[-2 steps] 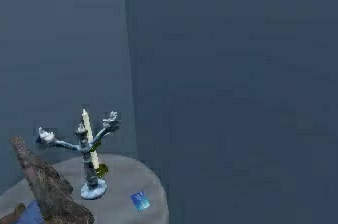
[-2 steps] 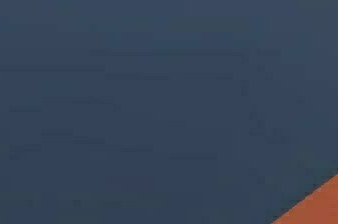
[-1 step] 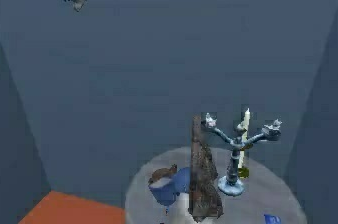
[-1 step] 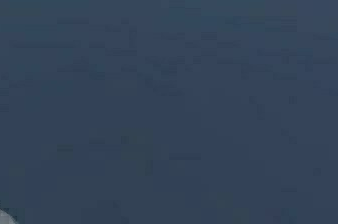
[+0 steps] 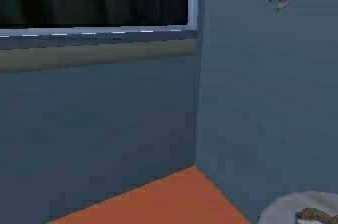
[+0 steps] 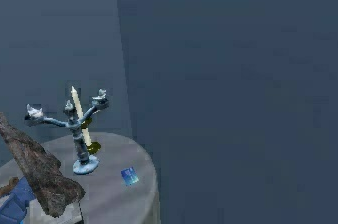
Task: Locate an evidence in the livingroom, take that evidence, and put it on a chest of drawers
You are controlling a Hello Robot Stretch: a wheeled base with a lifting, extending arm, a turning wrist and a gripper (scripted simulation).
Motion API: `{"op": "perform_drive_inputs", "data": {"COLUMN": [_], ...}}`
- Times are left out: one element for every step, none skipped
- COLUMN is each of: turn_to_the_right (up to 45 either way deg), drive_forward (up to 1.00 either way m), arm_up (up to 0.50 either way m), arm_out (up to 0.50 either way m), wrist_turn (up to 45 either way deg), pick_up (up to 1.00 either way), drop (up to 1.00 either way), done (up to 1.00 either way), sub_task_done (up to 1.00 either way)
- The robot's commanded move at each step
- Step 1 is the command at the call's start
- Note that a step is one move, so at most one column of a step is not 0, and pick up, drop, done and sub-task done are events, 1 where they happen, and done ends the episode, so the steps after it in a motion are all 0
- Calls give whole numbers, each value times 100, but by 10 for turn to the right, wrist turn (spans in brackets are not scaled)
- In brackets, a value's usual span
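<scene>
In the lower left of the arm side view, a round pale surface (image 6: 112,198) against blue walls carries a blue branched candle holder (image 6: 85,160) with a pale candle, a small blue square item (image 6: 129,176) just right of its base, and a dark craggy brown piece (image 6: 37,165) leaning at the left. Which of these is the evidence cannot be told, nor can the gripper's state. In the forward view, a dark window (image 5: 77,15) fills the upper left above an orange floor (image 5: 167,200).

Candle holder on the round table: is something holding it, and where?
Nothing is holding the candle holder. It stands upright on its own base on the round table, a small blue thing beside it.
</scene>
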Motion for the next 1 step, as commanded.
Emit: {"op": "perform_drive_inputs", "data": {"turn_to_the_right": [0], "drive_forward": [0], "arm_up": [50], "arm_out": [0], "wrist_turn": [0], "pick_up": [0], "drop": [0], "done": [0], "sub_task_done": [0]}}
